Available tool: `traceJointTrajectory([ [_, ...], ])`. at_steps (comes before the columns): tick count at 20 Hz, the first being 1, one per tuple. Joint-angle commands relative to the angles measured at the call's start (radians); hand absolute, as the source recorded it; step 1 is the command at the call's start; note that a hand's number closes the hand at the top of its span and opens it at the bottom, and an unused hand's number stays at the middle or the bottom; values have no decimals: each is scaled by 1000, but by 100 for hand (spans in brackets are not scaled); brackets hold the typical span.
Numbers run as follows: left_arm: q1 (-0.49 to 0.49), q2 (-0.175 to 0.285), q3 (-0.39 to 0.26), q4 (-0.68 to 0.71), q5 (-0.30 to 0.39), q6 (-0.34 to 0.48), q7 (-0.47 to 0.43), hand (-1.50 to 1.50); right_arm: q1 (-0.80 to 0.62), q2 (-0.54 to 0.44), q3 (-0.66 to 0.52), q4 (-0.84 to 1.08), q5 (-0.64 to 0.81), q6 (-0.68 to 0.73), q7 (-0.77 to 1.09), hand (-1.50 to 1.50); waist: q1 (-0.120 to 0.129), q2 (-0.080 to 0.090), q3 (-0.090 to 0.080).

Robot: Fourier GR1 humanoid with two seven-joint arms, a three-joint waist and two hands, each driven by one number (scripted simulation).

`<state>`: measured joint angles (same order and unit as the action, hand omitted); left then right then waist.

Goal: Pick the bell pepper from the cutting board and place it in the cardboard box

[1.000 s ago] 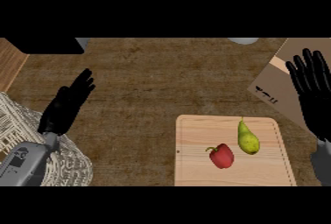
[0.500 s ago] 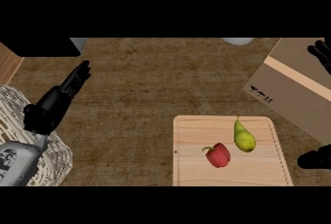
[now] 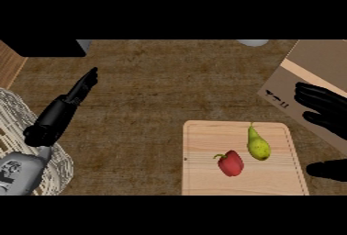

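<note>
At the bottom of the frame, right of centre, a pale wooden cutting board (image 3: 203,142) lies flat on the brown worktop (image 3: 156,105). The red bell pepper (image 3: 231,164) rests on it, near the board's middle, with its green stem pointing to the left. Just up and to the right of the pepper, apart from it, a yellow-green pear (image 3: 257,147) lies on the same board with its narrow end toward the top of the frame.

At the lower left, a white lattice basket (image 3: 17,110) sits partly under the grey left forearm. The left hand (image 3: 68,103) shows edge-on above it, fingers straight and together, pointing to the upper right and holding nothing.

At the right edge, the right hand (image 3: 324,108) is open with its fingers spread and straight, lying over the side of the cardboard box (image 3: 318,64); it holds nothing. A dark shape below it, at the board's right edge, is cut off by the frame.

The box fills the upper right corner, tilted. Along the top edge a black block (image 3: 47,47) sits at the upper left and a small grey object (image 3: 252,42) right of centre.
</note>
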<state>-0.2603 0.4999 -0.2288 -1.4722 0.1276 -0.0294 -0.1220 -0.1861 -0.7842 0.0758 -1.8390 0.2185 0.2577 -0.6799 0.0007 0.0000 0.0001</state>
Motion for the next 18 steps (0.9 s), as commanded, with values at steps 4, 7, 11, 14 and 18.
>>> traceJointTrajectory([
  [4, 24, -26, 33, 27, -25, -1, -31, 0, 24, -95, 124, -169, 329, -7, 132, -150, -2, -1, -3],
  [7, 53, -39, 33, -83, -39, 12, 39, 0, 91, -141, 171, -214, 465, 2, 155, -150, 3, -7, 0],
  [11, 36, -71, 49, -14, -90, 7, 11, 0, 162, -117, 318, -390, 647, 41, 322, -150, -13, -5, -1],
  [14, 83, -63, 75, -64, -81, -28, -1, 0, 141, -75, 413, -484, 769, 124, 498, -150, 2, -6, -2],
  [18, 52, -111, 80, -80, -109, -23, 56, 0, 209, -38, 557, -528, 953, 176, 607, -150, -6, -6, -1],
])
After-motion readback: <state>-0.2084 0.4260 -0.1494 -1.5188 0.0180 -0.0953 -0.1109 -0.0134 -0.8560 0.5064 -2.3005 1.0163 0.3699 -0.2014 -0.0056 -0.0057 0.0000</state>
